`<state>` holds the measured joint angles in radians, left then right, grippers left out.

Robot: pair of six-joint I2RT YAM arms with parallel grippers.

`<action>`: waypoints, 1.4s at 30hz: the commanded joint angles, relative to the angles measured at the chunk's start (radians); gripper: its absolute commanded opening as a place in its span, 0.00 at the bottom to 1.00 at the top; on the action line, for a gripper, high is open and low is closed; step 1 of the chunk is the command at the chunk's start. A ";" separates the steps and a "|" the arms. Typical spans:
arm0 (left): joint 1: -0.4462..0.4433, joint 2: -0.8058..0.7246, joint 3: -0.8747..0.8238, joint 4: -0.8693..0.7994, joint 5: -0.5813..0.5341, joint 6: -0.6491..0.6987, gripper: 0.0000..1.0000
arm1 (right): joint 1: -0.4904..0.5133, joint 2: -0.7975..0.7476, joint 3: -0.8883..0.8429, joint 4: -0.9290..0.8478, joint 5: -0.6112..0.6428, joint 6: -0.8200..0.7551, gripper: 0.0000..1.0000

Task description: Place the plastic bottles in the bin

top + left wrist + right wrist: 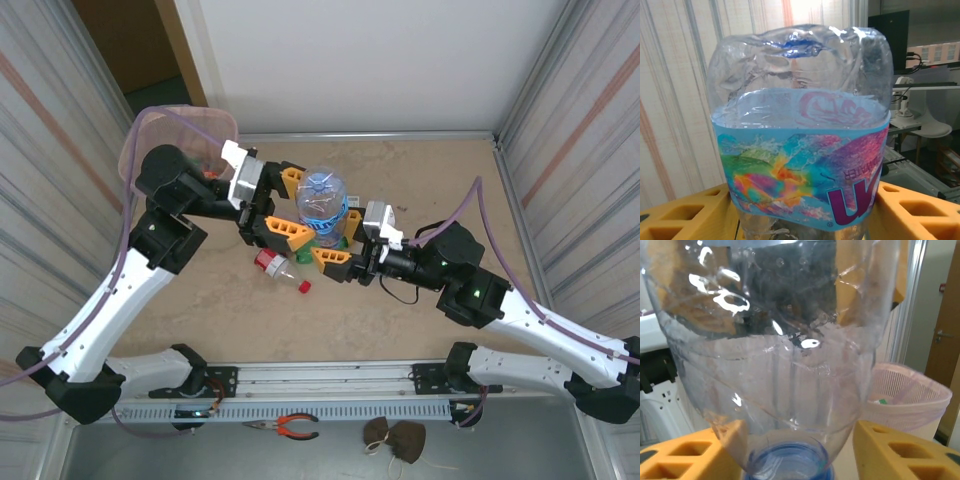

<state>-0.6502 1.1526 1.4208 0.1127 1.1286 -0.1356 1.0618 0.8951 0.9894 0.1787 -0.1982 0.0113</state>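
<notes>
At table (440,190) centre | dented clear blue-labelled bottle (325,200) | left gripper (300,207) grasps it | right gripper (340,243) released

A clear bottle (325,196) with a bright blue label sits centre-frame, base facing upward. A small red-capped bottle (278,267) lies at its 7 o'clock. The pale pink translucent bin (165,130) stands at 10 o'clock.

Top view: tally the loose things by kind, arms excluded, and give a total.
Plastic bottles: 3 (blue-labelled bottle; green bottle, mostly hidden; red-capped bottle)
Bin: 1
Pliers: 1
Brown pouch: 1
Total: 6
</notes>
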 commanded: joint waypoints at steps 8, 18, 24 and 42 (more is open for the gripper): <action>0.022 -0.041 0.120 -0.371 -0.245 0.274 0.64 | 0.015 -0.071 -0.017 -0.035 0.105 0.010 0.74; 0.246 -0.018 0.252 -0.651 -0.483 0.357 0.64 | 0.016 -0.096 -0.018 -0.089 0.159 0.009 0.74; 0.441 0.052 0.366 -0.784 -0.588 0.367 0.64 | 0.017 -0.075 -0.003 -0.097 0.157 0.006 0.74; 0.709 0.349 0.500 -0.967 -0.938 0.434 0.64 | 0.017 -0.061 0.013 -0.127 0.166 -0.009 0.74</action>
<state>0.0422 1.4826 1.9141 -0.8120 0.2867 0.2745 1.0679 0.8448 0.9764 0.0574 -0.0486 0.0143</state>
